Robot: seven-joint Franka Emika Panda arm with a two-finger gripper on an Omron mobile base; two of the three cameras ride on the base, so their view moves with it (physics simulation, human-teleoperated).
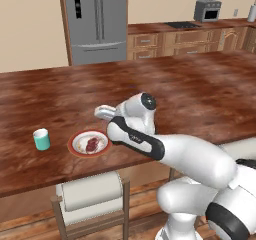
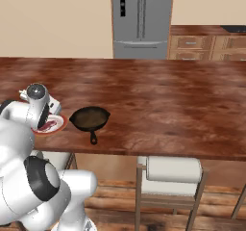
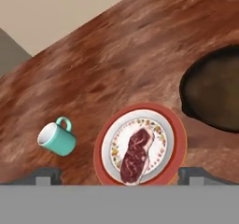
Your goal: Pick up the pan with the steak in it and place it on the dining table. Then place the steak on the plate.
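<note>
The steak (image 3: 135, 155) lies flat on the white plate (image 3: 100, 143) with the red-orange rim, near the dining table's (image 3: 116, 64) front edge. My gripper (image 3: 120, 176) hovers well above it, open, with one fingertip on each side of the plate and nothing between them. The black pan (image 3: 214, 94) sits empty on the table right beside the plate. From the right base view the pan (image 2: 90, 118) has its handle toward the table edge, and the plate (image 2: 50, 125) with the steak (image 2: 48, 125) is partly behind my hand. The left base view shows the plate (image 1: 90, 144) and steak (image 1: 92, 144) below my gripper (image 1: 105, 112).
A teal cup (image 1: 42, 139) stands left of the plate, also seen lying sideways in frame as the cup (image 3: 56, 136). Cushioned stools (image 1: 90, 191) (image 2: 173, 170) sit under the table's near edge. A steel fridge (image 1: 95, 21) and wooden cabinets line the back wall.
</note>
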